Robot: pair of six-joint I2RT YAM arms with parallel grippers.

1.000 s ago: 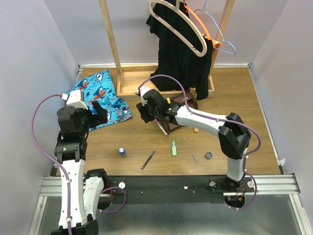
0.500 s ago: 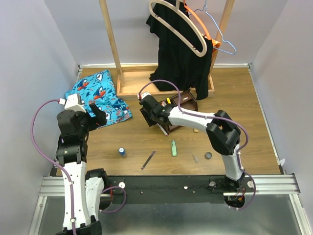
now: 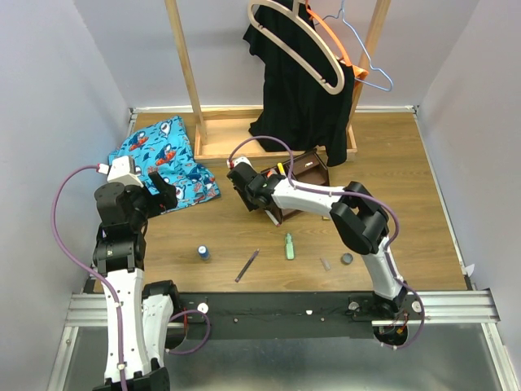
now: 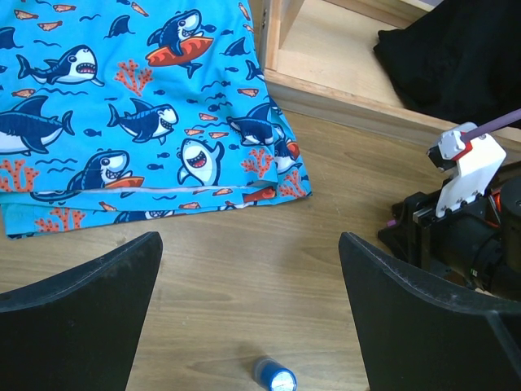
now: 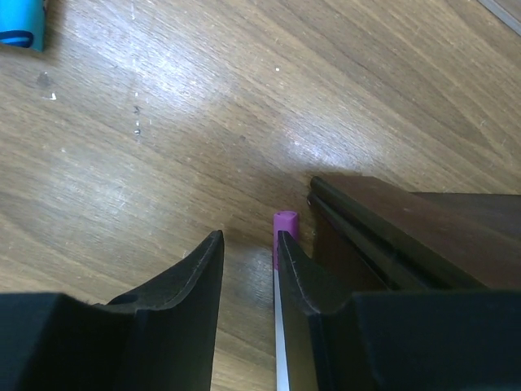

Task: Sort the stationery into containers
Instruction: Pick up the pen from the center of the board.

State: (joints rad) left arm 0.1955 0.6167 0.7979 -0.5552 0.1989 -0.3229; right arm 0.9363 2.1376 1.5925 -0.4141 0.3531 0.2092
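Observation:
The dark brown organizer [image 3: 305, 173] stands mid-table and looks tilted; its edge shows in the right wrist view [image 5: 423, 232]. My right gripper [image 3: 251, 199] is low at its left corner, jaws a little apart [image 5: 248, 240]. A pink-capped marker [image 5: 285, 224] with a white body lies along the inner side of the right finger, beside the organizer wall. My left gripper [image 3: 165, 190] is wide open and empty [image 4: 250, 244] above bare wood by the cloth. The blue bottle [image 3: 203, 252] also shows in the left wrist view [image 4: 275, 377]. A purple pen [image 3: 247, 265], green marker [image 3: 288, 245], dark disc [image 3: 347, 258] and tan eraser [image 3: 326, 217] lie on the table.
A blue shark-patterned cloth [image 3: 163, 159] lies at the back left, also in the left wrist view [image 4: 122, 106]. A light wooden rack base [image 3: 236, 134] with black clothing [image 3: 305, 90] on hangers stands at the back. A small dark piece [image 3: 325, 263] lies near the disc.
My right arm has folded its elbow leftward and its gripper has shifted slightly right and lower by the organizer's corner. The left gripper has barely moved.

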